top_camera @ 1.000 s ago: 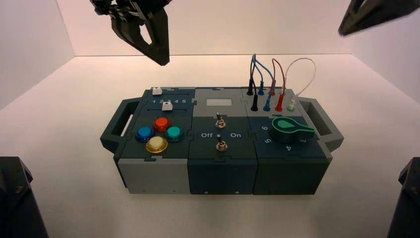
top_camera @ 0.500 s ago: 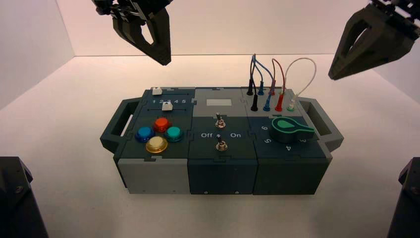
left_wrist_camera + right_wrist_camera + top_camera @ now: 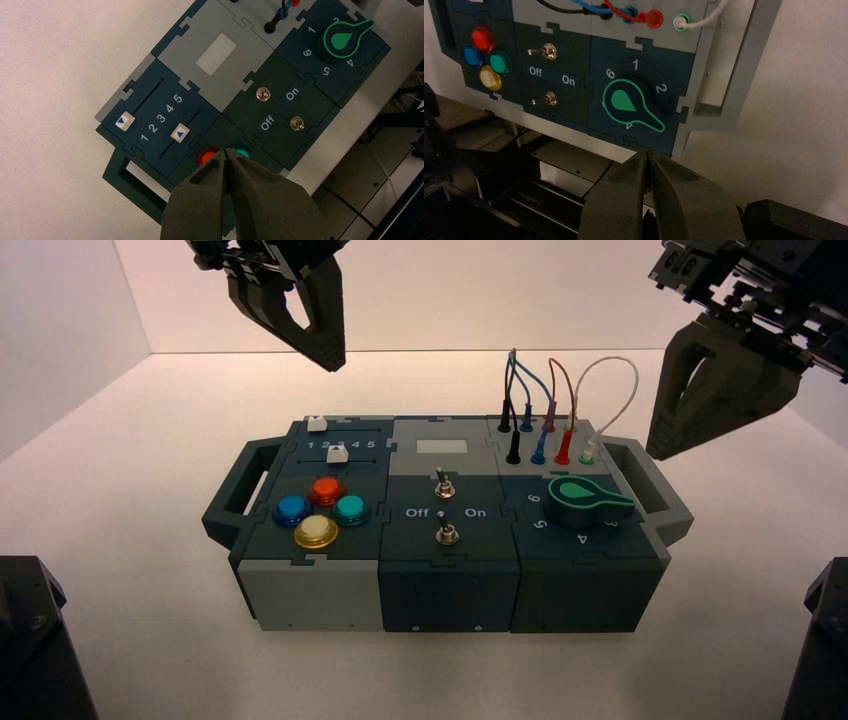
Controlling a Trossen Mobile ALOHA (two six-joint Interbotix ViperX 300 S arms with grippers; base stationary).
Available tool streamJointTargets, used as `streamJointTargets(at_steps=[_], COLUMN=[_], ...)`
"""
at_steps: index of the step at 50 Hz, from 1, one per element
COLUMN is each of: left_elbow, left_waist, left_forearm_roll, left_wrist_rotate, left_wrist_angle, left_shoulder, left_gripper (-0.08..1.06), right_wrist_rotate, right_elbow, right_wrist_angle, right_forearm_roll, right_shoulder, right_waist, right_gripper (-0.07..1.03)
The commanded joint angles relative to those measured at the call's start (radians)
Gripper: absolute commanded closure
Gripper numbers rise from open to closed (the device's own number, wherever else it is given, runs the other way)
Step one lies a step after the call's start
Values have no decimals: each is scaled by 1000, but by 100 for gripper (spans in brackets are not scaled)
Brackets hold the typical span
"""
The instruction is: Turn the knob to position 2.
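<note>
While the knob (image 3: 575, 502) is sitting unturned at the box's (image 3: 445, 590) right, the right end effector (image 3: 660, 454), closed and empty, is swinging in nearer, bringing the turn to 2 within closer reach.

right claw (image 3: 653, 454): shut, angled down-left | left claw (image 3: 335, 368): shut, parked, angled down-right
</note>
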Motion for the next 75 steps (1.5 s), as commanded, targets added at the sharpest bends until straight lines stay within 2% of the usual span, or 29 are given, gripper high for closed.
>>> streamJointTargets(at_steps=[1, 12, 52, 75], left_elbow=[-28, -29, -25, -25], left_waist=[-3, -2, -3, -3], left_forearm_roll=[2, 5, 5, 2], left_wrist_rotate=[5, 5, 15, 26], left_wrist_angle=[-6, -6, -5, -3], left_shoulder=[-6, -6, -12, -15], left_gripper=[101, 100, 101, 100], right_wrist_rotate=[3, 9, 8, 9], right_elbow=[-9, -6, 2, -5], right_wrist_angle=[0, -17, -140, -195], right_forearm_roll=[12, 18, 8, -25], right_shoulder=[14, 101, 225, 247], right_waist=[23, 98, 100, 98], right_gripper=[99, 99, 99, 99])
